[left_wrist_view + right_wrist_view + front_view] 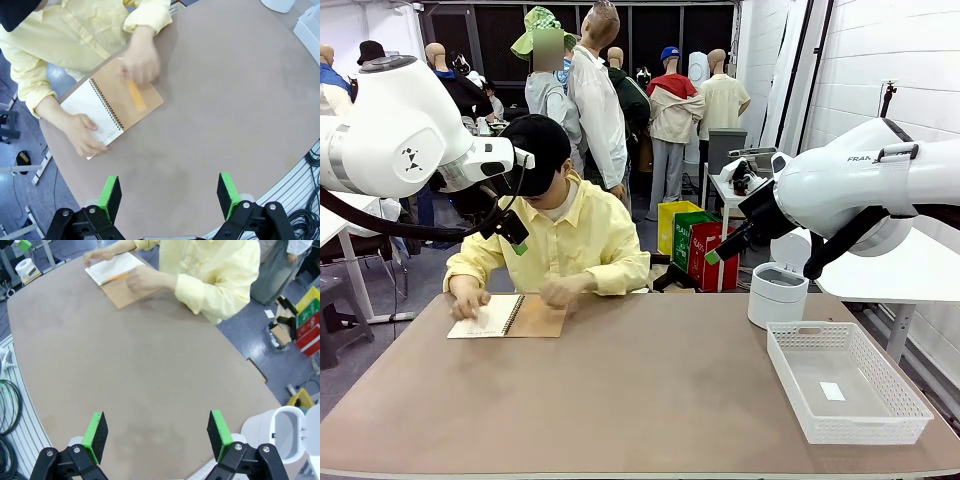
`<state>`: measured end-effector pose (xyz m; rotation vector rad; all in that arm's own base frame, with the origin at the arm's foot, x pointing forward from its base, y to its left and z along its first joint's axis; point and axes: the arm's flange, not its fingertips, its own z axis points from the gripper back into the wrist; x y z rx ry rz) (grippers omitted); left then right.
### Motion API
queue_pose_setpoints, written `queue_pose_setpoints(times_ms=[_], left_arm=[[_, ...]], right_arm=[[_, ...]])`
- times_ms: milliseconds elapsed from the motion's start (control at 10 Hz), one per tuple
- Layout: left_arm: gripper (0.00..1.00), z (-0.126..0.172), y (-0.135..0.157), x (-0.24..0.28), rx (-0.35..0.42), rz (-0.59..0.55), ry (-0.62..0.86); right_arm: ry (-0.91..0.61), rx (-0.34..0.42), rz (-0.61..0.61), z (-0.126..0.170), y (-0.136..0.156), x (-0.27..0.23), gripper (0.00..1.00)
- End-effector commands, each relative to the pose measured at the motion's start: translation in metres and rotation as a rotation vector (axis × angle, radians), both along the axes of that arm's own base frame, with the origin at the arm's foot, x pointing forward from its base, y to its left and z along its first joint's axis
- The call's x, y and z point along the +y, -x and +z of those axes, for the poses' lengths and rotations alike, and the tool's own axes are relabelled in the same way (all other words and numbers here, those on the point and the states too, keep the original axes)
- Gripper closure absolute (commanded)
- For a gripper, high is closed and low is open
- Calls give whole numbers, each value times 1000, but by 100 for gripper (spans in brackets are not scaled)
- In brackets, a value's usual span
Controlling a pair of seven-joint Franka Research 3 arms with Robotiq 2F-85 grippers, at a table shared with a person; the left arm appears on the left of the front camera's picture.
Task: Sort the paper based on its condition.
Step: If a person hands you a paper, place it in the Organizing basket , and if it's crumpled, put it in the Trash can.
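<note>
1. The left claw [170, 195] hangs over the bare table [620, 400]. Its green pads are wide apart and it grips nothing.
2. The right claw [157, 435] is up over the table too. Its pads are spread wide with nothing between them.
3. On the right side of the table sits a white basket [790, 385]. A small white slip [832, 391] lies flat on its floor. I cannot tell what the slip is.
4. Just behind the basket stands a white bin [778, 295] with its lid up.
5. Well apart from those, at the far left edge of the table, lies an open notebook [510, 317].
6. The paper [490, 320] is its white page, flat on the left of the spiral. Its long side runs along the spiral, from the robot's side toward the person, leaning a little to the right.
7. The tan cover [542, 318] lies flat on the other side of the spiral.
8. One hand [82, 135] rests on the paper's outer edge and hides part of it.
9. The other hand [142, 62] is on the cover with an orange pen [136, 95].
10. Faint marks on the paper are too small to read.
11. The person [570, 240], in a yellow shirt, sits right behind the notebook.
</note>
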<state>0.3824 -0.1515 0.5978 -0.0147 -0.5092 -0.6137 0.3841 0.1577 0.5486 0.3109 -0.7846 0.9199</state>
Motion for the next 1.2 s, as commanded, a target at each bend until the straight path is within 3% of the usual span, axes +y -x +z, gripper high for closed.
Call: queue_pose_setpoints(times_ms=[0,1100], left_arm=[[0,2,0,1,-5,0,-2],[0,2,0,1,-5,0,-2]], right_arm=[[-8,9,7,0,0,0,0],[-8,9,7,0,0,0,0]])
